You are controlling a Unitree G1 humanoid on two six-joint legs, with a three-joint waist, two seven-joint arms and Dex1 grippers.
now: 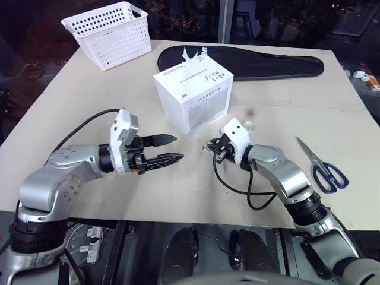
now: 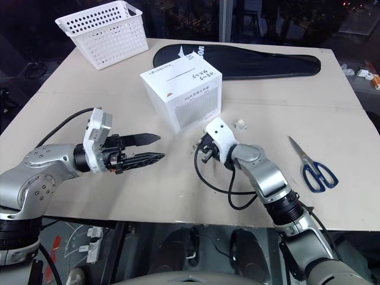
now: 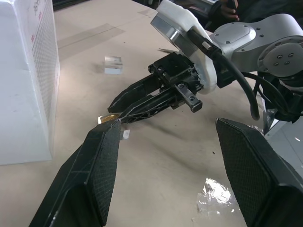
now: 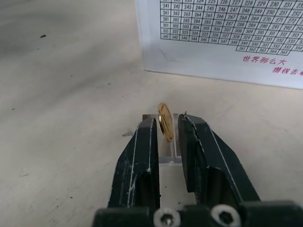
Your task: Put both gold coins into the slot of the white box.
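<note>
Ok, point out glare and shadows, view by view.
Right wrist view: gold coin shines brightly at the right end effector; left wrist view: crumpled clear plastic glints on the table; left eye view: white box casts only a soft shadow.

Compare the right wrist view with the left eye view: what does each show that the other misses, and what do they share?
The right wrist view adds a gold coin standing on edge at the tip of the right gripper, and readable numbers in the grid on the side of the white box. The left eye view adds the slot in the box's top, the open left gripper, a white basket, a black bag and scissors. Both share the white box, the right gripper and the table.
</note>
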